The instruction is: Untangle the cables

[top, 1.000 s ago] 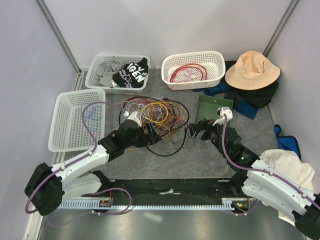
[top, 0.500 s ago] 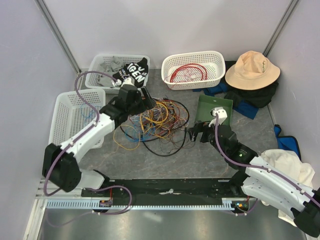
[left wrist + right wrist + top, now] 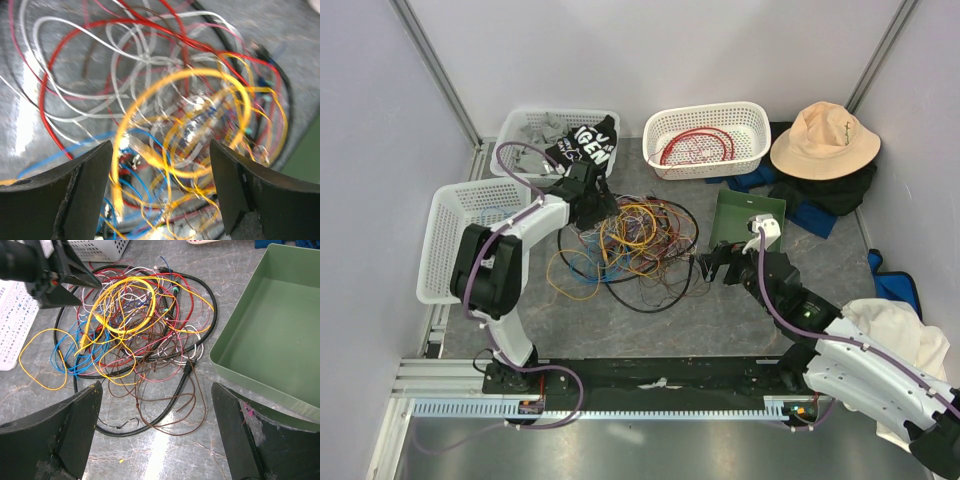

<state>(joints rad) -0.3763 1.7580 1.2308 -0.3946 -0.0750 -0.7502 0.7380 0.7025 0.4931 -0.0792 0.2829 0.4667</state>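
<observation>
Cables: a loose knotted heap of thin wires on the grey table, at mid-workspace between the two arms. Yellow-orange loops lie uppermost near the centre. Red, white, brown and pink strands run through and beneath them. Blue wire gathers at the heap's left side, where a single yellow loop trails onto bare table. A thicker black cable rings the outside of the heap. A separate red coil lies in the white basket at the back of the table, well apart from the heap.

Left gripper: positioned over the far-left part of the heap, pointing down into it. The jaws are spread wide. Yellow-orange and blue strands show in the gap between the fingers, but none is pinched. The wrist view is too blurred to tell whether any strand touches a finger.

Right gripper: positioned at the heap's near-right edge, just beside the near-left corner of the green tray. The jaws are spread wide and hold nothing. Brown strands and the black cable's plug end show on the table between them in the wrist view.

The tray lies to the right of the heap, close to the black outer loop.
</observation>
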